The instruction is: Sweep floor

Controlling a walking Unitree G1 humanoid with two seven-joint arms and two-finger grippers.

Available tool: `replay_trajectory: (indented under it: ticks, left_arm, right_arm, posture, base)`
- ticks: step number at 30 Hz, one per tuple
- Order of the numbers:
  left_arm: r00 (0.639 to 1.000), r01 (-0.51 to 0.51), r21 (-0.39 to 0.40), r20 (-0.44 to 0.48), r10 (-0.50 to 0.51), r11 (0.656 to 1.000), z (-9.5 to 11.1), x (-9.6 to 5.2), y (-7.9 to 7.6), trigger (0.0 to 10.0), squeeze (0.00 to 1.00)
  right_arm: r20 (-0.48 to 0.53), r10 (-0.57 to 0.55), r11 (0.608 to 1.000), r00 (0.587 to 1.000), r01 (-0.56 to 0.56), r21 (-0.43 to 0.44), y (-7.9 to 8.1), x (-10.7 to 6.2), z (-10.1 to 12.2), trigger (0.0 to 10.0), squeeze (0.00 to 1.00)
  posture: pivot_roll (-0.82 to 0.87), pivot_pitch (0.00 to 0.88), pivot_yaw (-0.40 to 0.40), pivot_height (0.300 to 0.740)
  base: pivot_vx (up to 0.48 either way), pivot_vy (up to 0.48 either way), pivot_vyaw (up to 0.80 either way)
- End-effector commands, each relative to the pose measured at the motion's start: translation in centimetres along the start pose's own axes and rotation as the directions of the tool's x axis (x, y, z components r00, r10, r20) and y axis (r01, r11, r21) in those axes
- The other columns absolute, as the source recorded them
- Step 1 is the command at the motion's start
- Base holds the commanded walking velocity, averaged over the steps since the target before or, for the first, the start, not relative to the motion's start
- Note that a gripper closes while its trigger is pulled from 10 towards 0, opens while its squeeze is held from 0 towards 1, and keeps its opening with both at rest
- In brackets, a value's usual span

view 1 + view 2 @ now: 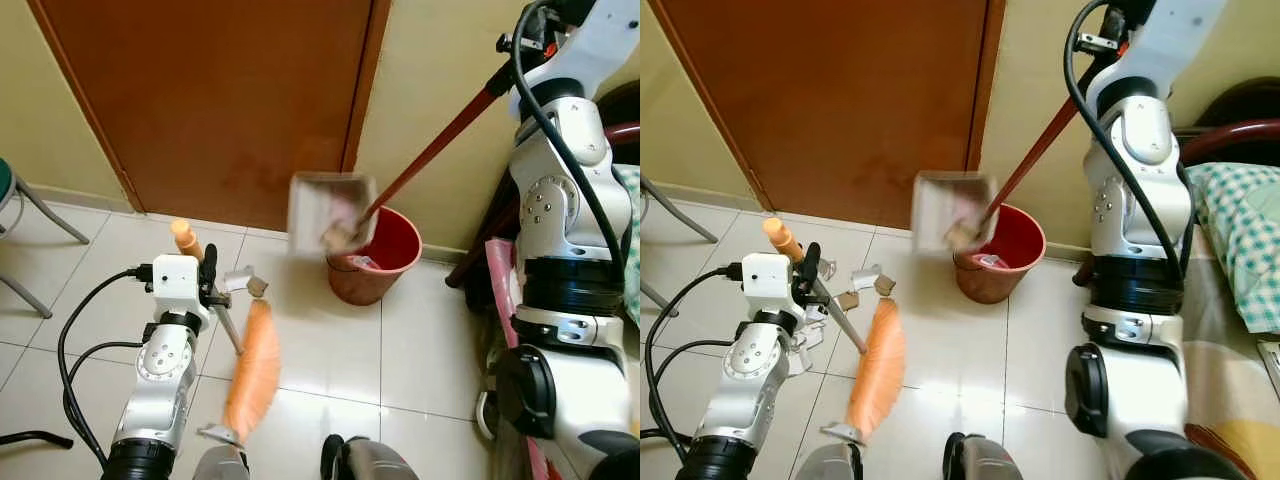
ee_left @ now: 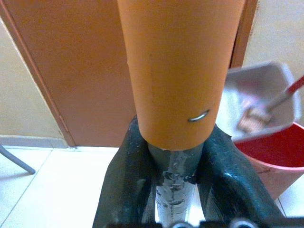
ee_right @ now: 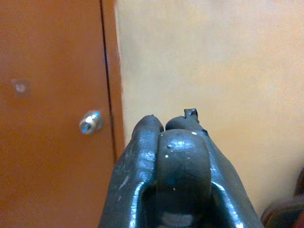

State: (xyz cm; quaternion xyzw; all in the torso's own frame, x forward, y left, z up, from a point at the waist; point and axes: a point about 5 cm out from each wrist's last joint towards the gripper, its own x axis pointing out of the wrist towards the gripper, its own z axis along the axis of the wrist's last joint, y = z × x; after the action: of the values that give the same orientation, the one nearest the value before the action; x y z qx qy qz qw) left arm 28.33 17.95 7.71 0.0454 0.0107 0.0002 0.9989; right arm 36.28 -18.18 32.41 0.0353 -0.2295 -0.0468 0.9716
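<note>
My left gripper is shut on the grey shaft of a broom, just below its orange grip. The broom's orange bristle head rests on the tiled floor in front of me. My right gripper is raised high at the right, shut on the top of the dustpan's long red handle. The grey dustpan hangs tilted and blurred over the rim of a red bucket, with scraps still in it. A few cardboard scraps lie on the floor beside the broom shaft.
A shut brown door with a metal knob stands straight ahead. Stool legs are at the far left and a bed with a checked cloth at the right. A black cable lies on the floor.
</note>
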Motion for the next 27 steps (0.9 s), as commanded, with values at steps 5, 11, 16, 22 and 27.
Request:
replay_trajectory:
  ticks: [5,11,16,22,27]
  left_arm:
    - [0.996,-0.008,0.05,-0.092,0.012,0.999,-1.8,-0.8,0.4,10.0,0.0]
    - [0.996,-0.008,0.048,-0.092,0.012,0.999,-1.7,-0.8,0.4,10.0,0.0]
    - [0.997,-0.005,0.06,-0.081,0.01,0.998,-1.5,-0.8,0.3,10.0,0.0]
    - [0.997,-0.013,0.063,-0.074,0.018,0.998,-1.4,-0.8,0.4,10.0,0.0]
    - [0.997,-0.011,0.063,-0.074,0.015,0.998,-1.4,-0.8,0.3,10.0,0.0]
  right_arm:
    - [0.139,0.132,0.969,0.981,-0.098,-0.228,1.9,-0.8,0.7,10.0,0.0]
    - [0.142,0.3,0.889,0.943,-0.223,-0.4,4.1,-2.8,-1.3,10.0,0.0]
    - [0.085,0.401,0.831,0.912,-0.323,-0.452,5.6,-4.5,-3.5,10.0,0.0]
    - [0.076,0.564,0.712,0.822,-0.437,-0.549,7.4,-5.8,-4.1,10.0,0.0]
    - [0.045,0.682,0.622,0.73,-0.547,-0.56,8.6,-7.0,-4.6,10.0,0.0]
  posture:
    - [-0.01,0.093,-0.057,0.74]
    - [-0.01,0.105,-0.06,0.74]
    - [0.0,0.104,-0.067,0.74]
    - [0.0,0.108,-0.069,0.74]
    - [-0.01,0.107,-0.071,0.74]
  base:
    - [0.0,0.0,0.0]
    - [0.0,0.0,0.0]
    - [0.0,0.0,0.0]
    - [0.0,0.0,0.0]
    - [0.0,0.0,0.0]
